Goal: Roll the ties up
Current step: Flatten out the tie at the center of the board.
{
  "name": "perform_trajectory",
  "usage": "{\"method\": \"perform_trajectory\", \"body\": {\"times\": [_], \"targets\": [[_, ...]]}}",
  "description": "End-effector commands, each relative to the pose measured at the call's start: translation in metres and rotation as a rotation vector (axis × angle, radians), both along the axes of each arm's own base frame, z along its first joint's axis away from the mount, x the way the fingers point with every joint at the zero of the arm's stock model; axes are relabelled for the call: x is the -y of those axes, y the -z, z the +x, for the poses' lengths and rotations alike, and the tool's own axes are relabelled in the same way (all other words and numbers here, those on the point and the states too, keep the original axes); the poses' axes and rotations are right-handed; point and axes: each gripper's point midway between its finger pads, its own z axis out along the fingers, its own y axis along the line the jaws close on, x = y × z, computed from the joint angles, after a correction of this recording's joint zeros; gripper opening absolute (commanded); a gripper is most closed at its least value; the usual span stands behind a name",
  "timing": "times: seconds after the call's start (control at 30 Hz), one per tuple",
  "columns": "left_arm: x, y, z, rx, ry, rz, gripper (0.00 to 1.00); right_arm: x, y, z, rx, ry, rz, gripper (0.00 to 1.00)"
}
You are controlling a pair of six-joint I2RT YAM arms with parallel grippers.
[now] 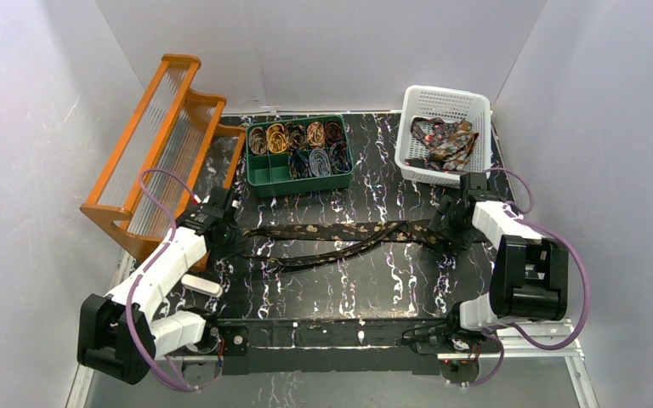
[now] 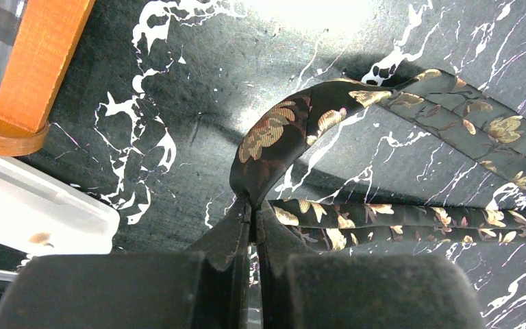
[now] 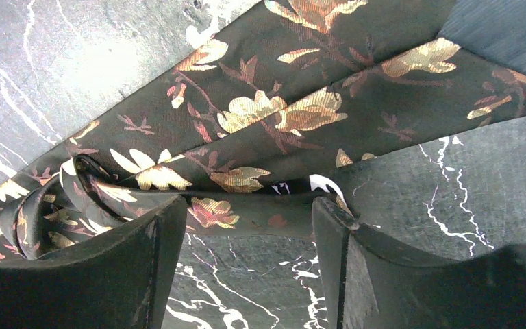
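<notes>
A dark brown tie [image 1: 349, 231] with gold flowers lies doubled across the middle of the black marbled table [image 1: 374, 280]. Its two strands run left to right. My left gripper [image 1: 240, 241] is shut on the tie's folded left end [image 2: 274, 130], and the fabric loops up out of the pinched tips [image 2: 253, 212]. My right gripper [image 1: 440, 231] stands open over the tie's wide right end [image 3: 281, 116]. A crumpled edge of the cloth lies just ahead of its spread fingertips [image 3: 246, 212], and bare table shows between them.
A green divided box [image 1: 299, 189] at the back centre holds several rolled ties. The white basket [image 1: 446, 92] at the back right holds loose ties [image 1: 446, 144]. An orange rack [image 1: 161, 144] stands on the left, its foot [image 2: 27, 75] close to my left gripper.
</notes>
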Motion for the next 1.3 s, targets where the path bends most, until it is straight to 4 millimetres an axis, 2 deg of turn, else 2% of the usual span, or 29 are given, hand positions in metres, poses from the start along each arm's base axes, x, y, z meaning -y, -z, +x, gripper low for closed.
{"method": "perform_trajectory", "body": {"times": [0.0, 0.07, 0.17, 0.2, 0.3, 0.33, 0.43, 0.5, 0.7, 0.8, 0.87, 0.9, 0.97, 1.0, 1.1, 1.13, 1.23, 1.27], "targets": [[-0.005, -0.004, 0.001, -0.004, 0.013, 0.024, 0.00, 0.002, 0.011, -0.011, -0.083, 0.010, -0.009, 0.75], [-0.007, -0.005, 0.001, -0.011, 0.011, 0.038, 0.00, 0.003, 0.020, -0.014, -0.111, 0.027, -0.013, 0.70], [-0.013, -0.008, 0.003, -0.010, -0.016, 0.066, 0.00, 0.012, 0.020, -0.009, -0.098, 0.057, -0.060, 0.53], [-0.015, -0.010, 0.004, -0.009, -0.027, 0.069, 0.00, 0.017, 0.018, -0.006, -0.085, 0.070, -0.085, 0.48], [-0.020, -0.013, 0.006, -0.005, -0.060, 0.068, 0.00, 0.026, 0.006, 0.007, -0.026, 0.078, -0.131, 0.22], [-0.023, -0.014, 0.008, -0.003, -0.068, 0.073, 0.00, 0.028, 0.003, 0.010, -0.010, 0.075, -0.142, 0.16], [-0.031, -0.019, 0.011, -0.009, -0.066, 0.093, 0.00, 0.035, -0.004, 0.019, -0.003, 0.067, -0.178, 0.05], [-0.029, -0.017, 0.014, -0.029, -0.047, 0.086, 0.00, 0.039, -0.009, 0.025, 0.000, 0.061, -0.202, 0.01], [-0.033, -0.013, 0.014, -0.072, -0.047, 0.112, 0.00, 0.057, -0.034, 0.045, 0.067, 0.066, -0.295, 0.01], [-0.033, -0.010, 0.018, -0.076, -0.055, 0.096, 0.00, 0.041, -0.048, 0.062, 0.126, 0.034, -0.212, 0.01], [-0.031, -0.009, 0.022, -0.085, -0.054, 0.083, 0.00, 0.028, -0.052, 0.066, 0.132, -0.009, -0.149, 0.03], [-0.031, -0.009, 0.025, -0.087, -0.056, 0.079, 0.00, 0.022, -0.052, 0.065, 0.124, -0.016, -0.113, 0.12], [-0.032, -0.011, 0.029, -0.087, -0.062, 0.081, 0.00, 0.000, -0.054, 0.063, 0.145, -0.059, 0.004, 0.35], [-0.032, -0.011, 0.032, -0.083, -0.064, 0.074, 0.00, -0.013, -0.056, 0.062, 0.168, -0.091, 0.065, 0.41], [-0.027, -0.013, 0.039, -0.076, -0.054, 0.044, 0.00, -0.064, -0.076, 0.069, 0.325, -0.273, 0.316, 0.53], [-0.027, -0.012, 0.039, -0.083, -0.052, 0.046, 0.00, -0.081, -0.082, 0.069, 0.376, -0.350, 0.376, 0.54], [-0.027, -0.011, 0.039, -0.090, -0.042, 0.047, 0.00, -0.128, -0.089, 0.064, 0.518, -0.621, 0.343, 0.62], [-0.027, -0.010, 0.038, -0.091, -0.041, 0.049, 0.00, -0.147, -0.092, 0.060, 0.578, -0.744, 0.310, 0.69]]}}
